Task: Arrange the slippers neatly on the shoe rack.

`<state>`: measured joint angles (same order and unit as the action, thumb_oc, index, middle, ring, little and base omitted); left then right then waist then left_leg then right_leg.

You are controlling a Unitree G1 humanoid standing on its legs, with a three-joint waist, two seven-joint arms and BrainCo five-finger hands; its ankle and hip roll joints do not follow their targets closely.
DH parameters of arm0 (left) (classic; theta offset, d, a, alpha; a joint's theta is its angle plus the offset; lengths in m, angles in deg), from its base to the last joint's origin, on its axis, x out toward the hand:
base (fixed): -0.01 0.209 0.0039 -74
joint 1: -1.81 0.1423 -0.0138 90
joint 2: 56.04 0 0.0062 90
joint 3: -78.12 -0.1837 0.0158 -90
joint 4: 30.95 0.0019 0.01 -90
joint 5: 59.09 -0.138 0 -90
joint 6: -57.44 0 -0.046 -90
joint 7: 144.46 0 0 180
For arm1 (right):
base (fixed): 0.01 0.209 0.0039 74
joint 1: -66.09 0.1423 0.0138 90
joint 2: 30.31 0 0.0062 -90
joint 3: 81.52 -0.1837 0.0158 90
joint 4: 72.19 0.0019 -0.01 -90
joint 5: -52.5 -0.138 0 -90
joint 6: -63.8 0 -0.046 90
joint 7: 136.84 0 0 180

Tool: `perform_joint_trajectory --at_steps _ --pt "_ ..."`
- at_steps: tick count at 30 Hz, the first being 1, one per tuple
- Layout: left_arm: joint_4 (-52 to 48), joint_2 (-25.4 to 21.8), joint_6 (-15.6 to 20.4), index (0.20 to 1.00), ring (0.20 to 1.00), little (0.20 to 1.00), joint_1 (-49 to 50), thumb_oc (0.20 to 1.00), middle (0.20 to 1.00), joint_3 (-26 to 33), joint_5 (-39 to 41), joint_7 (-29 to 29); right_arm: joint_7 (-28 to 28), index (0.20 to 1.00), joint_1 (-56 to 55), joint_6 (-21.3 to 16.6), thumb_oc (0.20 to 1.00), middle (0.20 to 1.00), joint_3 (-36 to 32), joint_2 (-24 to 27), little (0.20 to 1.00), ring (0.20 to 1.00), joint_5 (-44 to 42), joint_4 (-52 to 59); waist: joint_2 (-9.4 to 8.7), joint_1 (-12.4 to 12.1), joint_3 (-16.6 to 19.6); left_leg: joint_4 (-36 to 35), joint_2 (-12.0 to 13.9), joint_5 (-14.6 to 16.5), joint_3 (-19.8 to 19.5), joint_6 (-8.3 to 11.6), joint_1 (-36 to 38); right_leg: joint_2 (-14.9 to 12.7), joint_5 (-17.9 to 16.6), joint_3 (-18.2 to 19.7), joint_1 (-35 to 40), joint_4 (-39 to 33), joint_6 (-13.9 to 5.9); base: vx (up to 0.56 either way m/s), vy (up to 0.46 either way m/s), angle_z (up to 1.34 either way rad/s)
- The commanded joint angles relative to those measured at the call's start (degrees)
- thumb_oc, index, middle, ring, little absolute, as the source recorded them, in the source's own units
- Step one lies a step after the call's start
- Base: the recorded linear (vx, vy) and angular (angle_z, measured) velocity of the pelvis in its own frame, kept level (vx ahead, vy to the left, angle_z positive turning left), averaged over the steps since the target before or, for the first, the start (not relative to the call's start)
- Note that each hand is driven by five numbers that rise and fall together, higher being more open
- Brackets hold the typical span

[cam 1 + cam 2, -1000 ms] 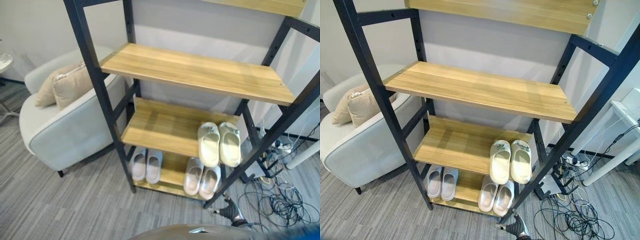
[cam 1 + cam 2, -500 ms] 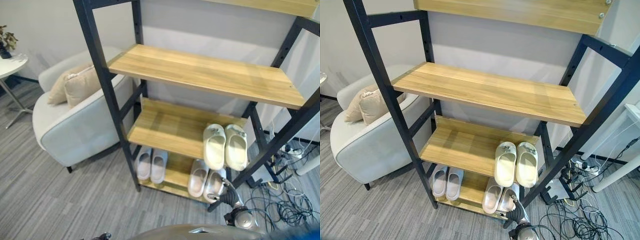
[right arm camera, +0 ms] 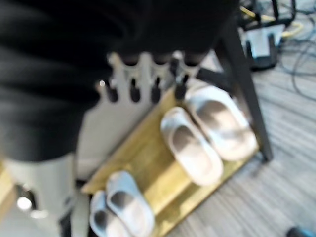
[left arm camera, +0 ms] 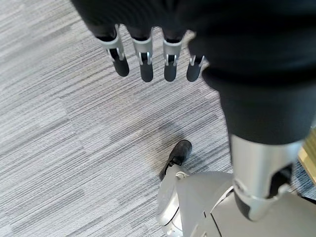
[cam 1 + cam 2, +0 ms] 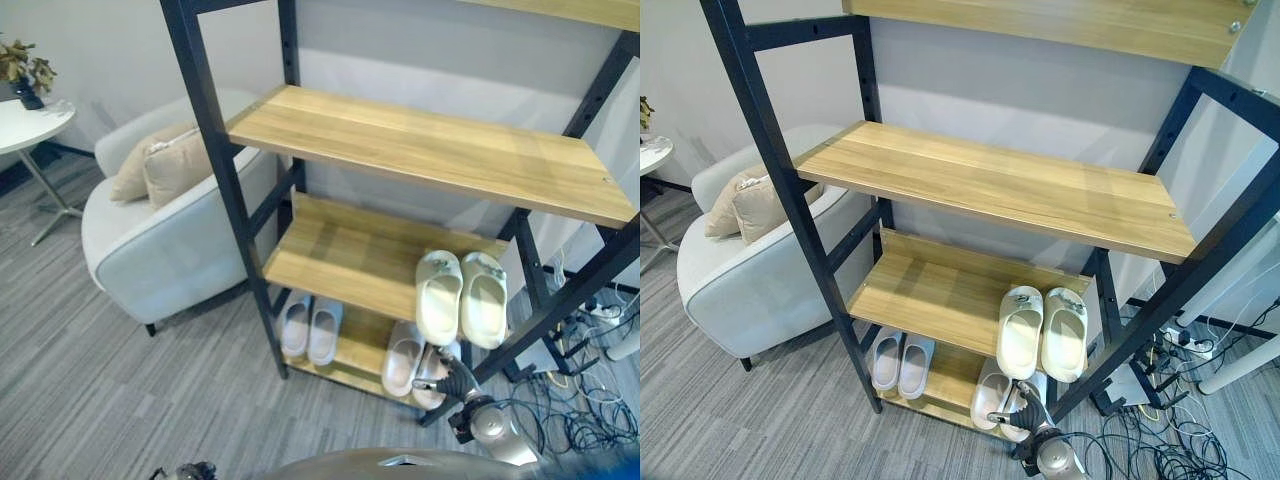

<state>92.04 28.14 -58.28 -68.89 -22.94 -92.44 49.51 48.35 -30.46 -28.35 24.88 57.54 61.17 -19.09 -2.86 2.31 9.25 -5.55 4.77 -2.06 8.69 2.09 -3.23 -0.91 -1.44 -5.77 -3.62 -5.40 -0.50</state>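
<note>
Right hand [image 3: 148, 81] open above white slippers [image 3: 207, 131] on shoe rack [image 5: 330, 345]

Silver fingers [image 4: 143, 57] with dark tips, dark ribbed wrist cover, silver-grey forearm on each robot hand [image 3: 148, 74]

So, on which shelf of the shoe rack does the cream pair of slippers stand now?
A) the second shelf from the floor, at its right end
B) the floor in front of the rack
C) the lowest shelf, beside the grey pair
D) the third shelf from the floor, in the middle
A: the cream pair of slippers stands side by side at the right end of the second shelf, above the two paler pairs on the lowest shelf.
</note>
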Motion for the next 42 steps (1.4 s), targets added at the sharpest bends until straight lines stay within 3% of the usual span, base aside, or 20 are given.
perform_joint_trajectory --at_steps 1,11,19,42 --pt "-1.4 -2.0 -0.8 1.000 1.000 1.000 -0.6 1.000 1.000 0.6 -2.7 2.0 0.0 1.000 2.6 -0.7 1.000 1.000 -0.5 -1.0 1.000 1.000 0.8 1.2 0.48 -0.2 -1.5 0.5 0.0 3.1 -1.6 -1.51 0.7 -1.2 -0.1 -0.1 -0.3 0.8 -2.45 0.00 0.000 0.00" --pt "-3.3 -2.7 -2.0 1.000 1.000 1.000 -1.0 1.000 1.000 0.8 -4.6 5.2 -2.5 1.000 4.4 -2.6 1.000 1.000 1.6 -1.5 1.000 1.000 0.5 1.3 0.74 -0.6 -1.6 0.5 -0.1 3.1 -1.8 -1.60 0.8 -1.3 -0.1 -0.2 -0.1 0.8 -2.47 0.00 0.000 0.00" --pt "-3.0 -2.8 -2.1 1.000 1.000 1.000 -1.7 1.000 1.000 0.8 -5.1 5.7 -1.4 1.000 6.0 -2.8 1.000 1.000 2.5 -1.9 1.000 1.000 1.9 1.7 0.45 -1.2 -1.3 0.5 -0.2 3.1 -2.2 -1.61 0.7 -1.3 0.0 -0.5 0.1 0.7 -2.54 0.00 0.000 0.01" --pt "-7.6 -4.1 -4.8 1.000 1.000 1.000 0.4 1.000 1.000 2.6 -7.8 10.8 0.2 1.000 9.2 -0.5 1.000 1.000 -5.8 0.6 1.000 1.000 0.3 4.9 0.27 -1.2 -1.1 0.5 -0.3 2.8 -2.7 -1.51 -0.4 -1.3 -0.1 -0.7 -0.5 0.4 -2.46 0.00 -0.001 0.02"
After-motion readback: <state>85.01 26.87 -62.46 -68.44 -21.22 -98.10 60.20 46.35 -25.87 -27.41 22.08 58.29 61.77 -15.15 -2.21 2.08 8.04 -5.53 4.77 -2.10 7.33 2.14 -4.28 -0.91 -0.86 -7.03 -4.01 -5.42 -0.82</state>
